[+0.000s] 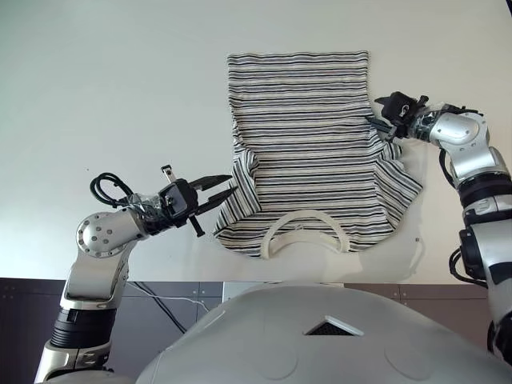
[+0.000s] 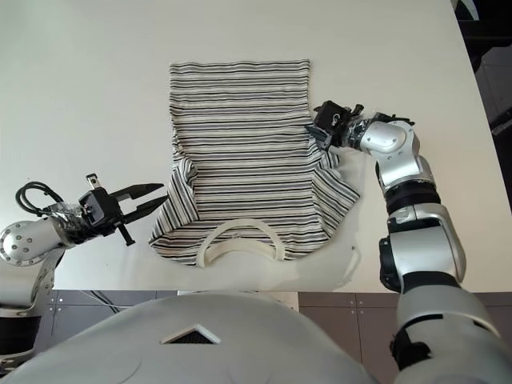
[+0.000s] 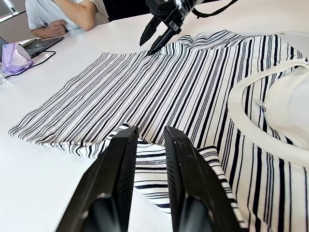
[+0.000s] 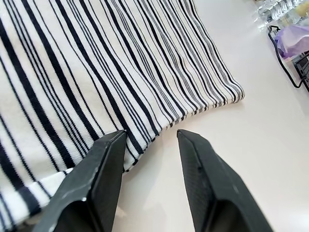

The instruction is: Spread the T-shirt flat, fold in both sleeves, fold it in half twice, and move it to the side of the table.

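no readable text, labels or numbers

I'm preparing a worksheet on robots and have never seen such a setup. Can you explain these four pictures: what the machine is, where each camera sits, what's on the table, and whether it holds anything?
It is a humanoid robot with two arms, each ending in a two-fingered gripper. Two pictures come from cameras in its head, looking down over the arms; the other two from a camera on each wrist, so the black fingers show close up. On the white table lies a striped T-shirt, collar toward the robot. The left gripper and right gripper sit at its opposite edges, both open, holding nothing.
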Available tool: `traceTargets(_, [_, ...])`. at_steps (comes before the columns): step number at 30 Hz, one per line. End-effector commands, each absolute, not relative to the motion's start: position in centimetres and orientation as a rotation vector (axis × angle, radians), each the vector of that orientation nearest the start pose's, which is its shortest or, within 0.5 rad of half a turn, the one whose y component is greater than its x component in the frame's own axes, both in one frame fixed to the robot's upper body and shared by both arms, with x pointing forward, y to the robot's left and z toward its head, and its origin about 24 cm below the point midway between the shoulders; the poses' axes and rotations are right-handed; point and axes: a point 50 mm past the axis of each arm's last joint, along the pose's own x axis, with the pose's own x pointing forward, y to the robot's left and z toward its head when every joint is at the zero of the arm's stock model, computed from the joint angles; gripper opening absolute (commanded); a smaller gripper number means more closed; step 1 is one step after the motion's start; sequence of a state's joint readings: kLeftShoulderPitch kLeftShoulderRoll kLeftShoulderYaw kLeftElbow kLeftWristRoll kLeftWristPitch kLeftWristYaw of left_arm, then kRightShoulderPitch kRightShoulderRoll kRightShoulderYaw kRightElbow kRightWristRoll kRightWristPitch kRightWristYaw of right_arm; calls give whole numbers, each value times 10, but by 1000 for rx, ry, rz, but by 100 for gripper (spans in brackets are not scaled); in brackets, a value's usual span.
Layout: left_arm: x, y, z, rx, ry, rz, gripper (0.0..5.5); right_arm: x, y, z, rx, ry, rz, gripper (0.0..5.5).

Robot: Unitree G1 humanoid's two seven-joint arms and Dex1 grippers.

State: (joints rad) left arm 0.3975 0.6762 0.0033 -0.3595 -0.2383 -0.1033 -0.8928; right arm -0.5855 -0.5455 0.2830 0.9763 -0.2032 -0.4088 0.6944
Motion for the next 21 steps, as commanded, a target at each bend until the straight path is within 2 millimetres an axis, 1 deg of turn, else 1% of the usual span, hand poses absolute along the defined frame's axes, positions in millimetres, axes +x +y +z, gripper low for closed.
traceTargets(1, [155, 198, 61, 493, 157, -1029, 98, 322, -227, 36, -661, 305, 823, 195])
traceTargets(4, [136, 193, 44, 551, 188, -1059, 98, 318, -236, 63, -522, 168, 740, 195])
traceTargets(6, [124, 194, 34, 568, 215, -1060, 98, 311, -242, 83, -465, 65, 656, 195])
traceTargets(8, [114, 195, 29, 561, 230, -1039, 98, 293, -246, 100, -392, 2, 561, 195])
traceTargets(9, [111, 195, 29, 551, 228, -1022, 98, 280, -247, 103, -349, 2, 532, 195])
traceTargets(10, [109, 195, 30, 529, 220, -988, 98, 260, -247, 100, -298, 23, 504, 195])
traceTargets(11, [107, 194, 33, 506, 210, -947, 98, 236, -247, 92, -248, 74, 479, 195])
traceTargets(12, [104, 193, 34, 478, 199, -903, 98, 209, -246, 79, -206, 136, 445, 195])
traceTargets(14, [101, 191, 37, 435, 177, -819, 98, 170, -244, 61, -97, 213, 392, 195])
traceTargets(16, [108, 191, 41, 384, 138, -684, 98, 137, -242, 44, 12, 278, 335, 195])
traceTargets(17, [115, 192, 47, 348, 103, -595, 98, 124, -242, 38, 51, 308, 294, 195])
traceTargets(18, [120, 193, 52, 319, 73, -518, 98, 116, -242, 36, 79, 325, 263, 195])
traceTargets(20, [127, 194, 61, 268, 28, -371, 98, 108, -243, 33, 130, 342, 201, 195])
traceTargets(21, [129, 194, 63, 249, 23, -327, 98, 107, -243, 32, 151, 347, 181, 195])
